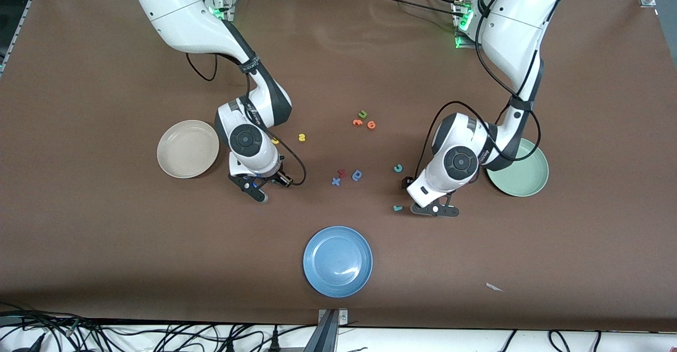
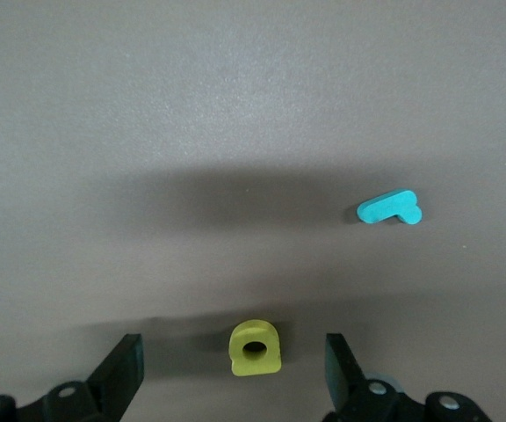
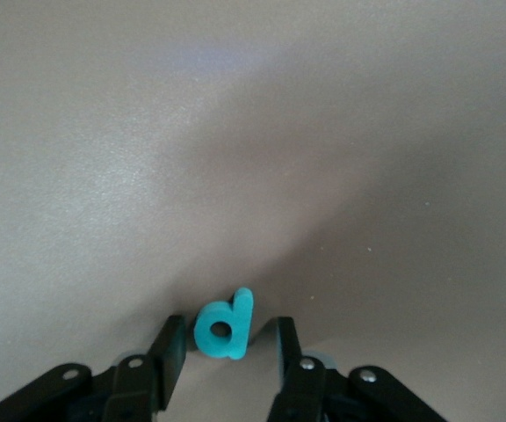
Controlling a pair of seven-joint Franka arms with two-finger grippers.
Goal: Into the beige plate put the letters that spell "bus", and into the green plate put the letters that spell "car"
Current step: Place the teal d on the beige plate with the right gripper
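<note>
Fingers of the right gripper [image 3: 222, 352] stand just either side of the teal d [image 3: 224, 326], seemingly not quite clamped, beside the beige plate [image 1: 188, 148]. Left gripper [image 2: 235, 374] hangs spread around the yellow a [image 2: 255, 347], teal r [image 2: 390, 208] nearby, green plate [image 1: 523, 175] close.

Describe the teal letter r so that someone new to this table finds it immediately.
Start at the green plate at the left arm's end of the table. The left gripper is down on the table beside it, toward the front camera. The teal r lies flat just beside that gripper; the teal c lies farther from the camera.
</note>
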